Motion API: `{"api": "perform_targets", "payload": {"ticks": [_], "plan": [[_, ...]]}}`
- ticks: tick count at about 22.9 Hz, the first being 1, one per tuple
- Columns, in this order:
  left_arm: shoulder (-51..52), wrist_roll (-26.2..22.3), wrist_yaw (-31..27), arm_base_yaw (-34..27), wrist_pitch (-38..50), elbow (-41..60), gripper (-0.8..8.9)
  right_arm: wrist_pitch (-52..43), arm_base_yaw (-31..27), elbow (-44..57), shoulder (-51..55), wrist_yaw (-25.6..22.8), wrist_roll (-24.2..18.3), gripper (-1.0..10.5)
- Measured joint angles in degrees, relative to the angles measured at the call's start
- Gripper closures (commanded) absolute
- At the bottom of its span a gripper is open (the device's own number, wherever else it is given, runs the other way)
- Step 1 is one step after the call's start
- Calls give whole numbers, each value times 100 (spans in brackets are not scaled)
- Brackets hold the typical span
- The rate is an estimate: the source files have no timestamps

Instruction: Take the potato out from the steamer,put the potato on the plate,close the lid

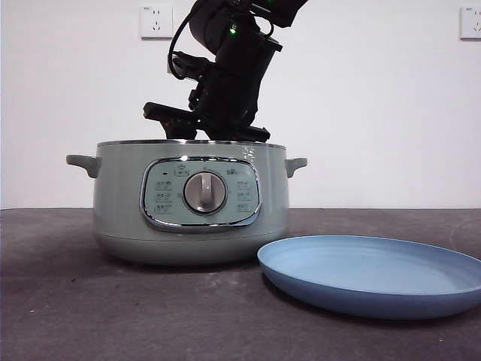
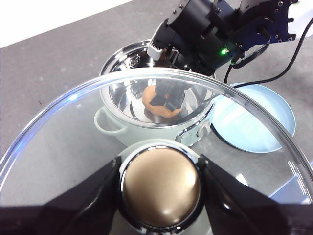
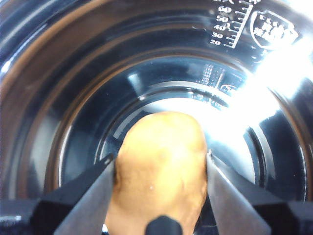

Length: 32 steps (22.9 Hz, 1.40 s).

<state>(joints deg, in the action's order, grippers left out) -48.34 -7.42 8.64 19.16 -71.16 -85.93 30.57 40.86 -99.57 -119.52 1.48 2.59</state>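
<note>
Down inside the steamer (image 1: 192, 226), the right tool (image 3: 161, 169) squeezes the potato (image 3: 161, 166) between its 2 jaws. Up above the desk (image 1: 90, 316), the left tool (image 2: 160, 169) grips the knob of the lid (image 2: 63, 132). Beside the steamer sits the plate (image 1: 376, 274).

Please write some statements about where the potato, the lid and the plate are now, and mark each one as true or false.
1. The potato is inside the steamer. True.
2. The lid sits on the steamer. False: the left gripper holds it by its knob, off the pot.
3. The right gripper has its jaws on either side of the potato. True.
4. The plate carries the potato. False: it carries nothing.
5. The plate lies beside the steamer. True.
</note>
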Motion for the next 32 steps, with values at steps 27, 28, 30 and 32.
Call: {"api": "perform_targets", "payload": {"ticks": [27,28,30,32], "plan": [[-77,-2,334,2,267,0,823,2970,-4,1139,4542,-1104,-160,966],[-77,-2,334,2,267,0,823,2865,-4,1335,4645,-1110,-136,966],[-77,-2,334,2,267,0,823,2601,-4,1814,4863,-1102,-70,966],[-77,-2,334,2,267,0,823,2339,-4,2299,5042,-1091,-17,966]]}}
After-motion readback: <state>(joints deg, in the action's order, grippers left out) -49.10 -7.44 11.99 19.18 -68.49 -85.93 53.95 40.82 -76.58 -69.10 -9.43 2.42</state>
